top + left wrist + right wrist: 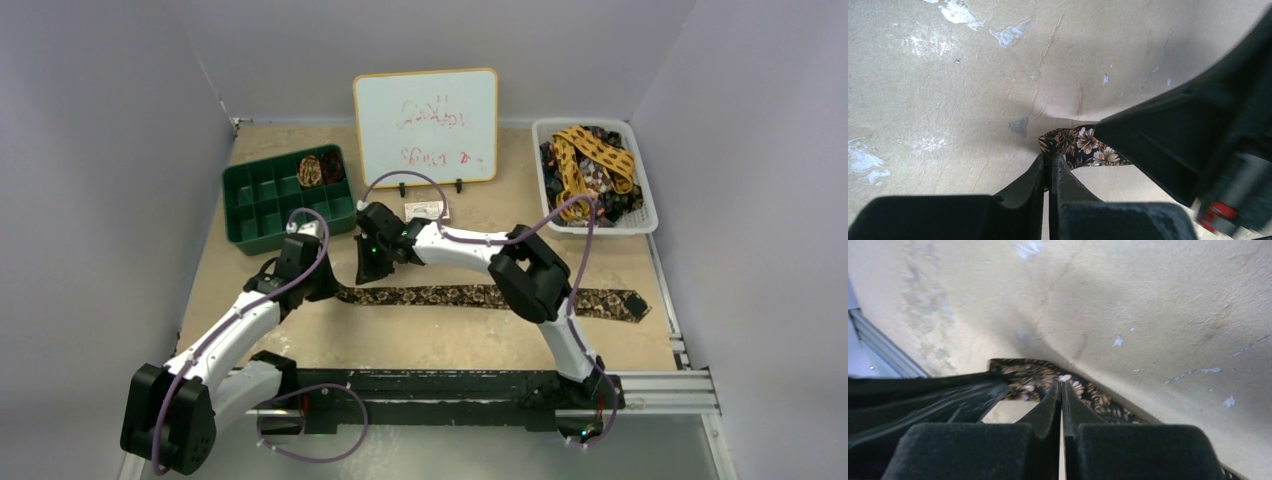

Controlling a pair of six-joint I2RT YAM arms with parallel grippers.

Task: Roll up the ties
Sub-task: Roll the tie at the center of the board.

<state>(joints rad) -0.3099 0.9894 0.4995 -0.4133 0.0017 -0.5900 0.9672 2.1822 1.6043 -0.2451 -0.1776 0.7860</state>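
Tan scuffed table, grey walls on three sides. Brown floral tie lies flat across the table's middle, running left to right, wide end toward the right edge. Left gripper is at the tie's narrow left end; the left wrist view shows the jaws pressed together on the fabric tip, which sits slightly raised off the surface. Right gripper is just beside it on the same end, jaws fully closed, tips touching the tie; can't tell if any fabric is pinched. Green compartment tray at the far left corner, with two rolled ties in the far-right cells. White basket at the far right corner holds loose ties, one yellow with dark spots. Whiteboard stands at the far edge's middle.
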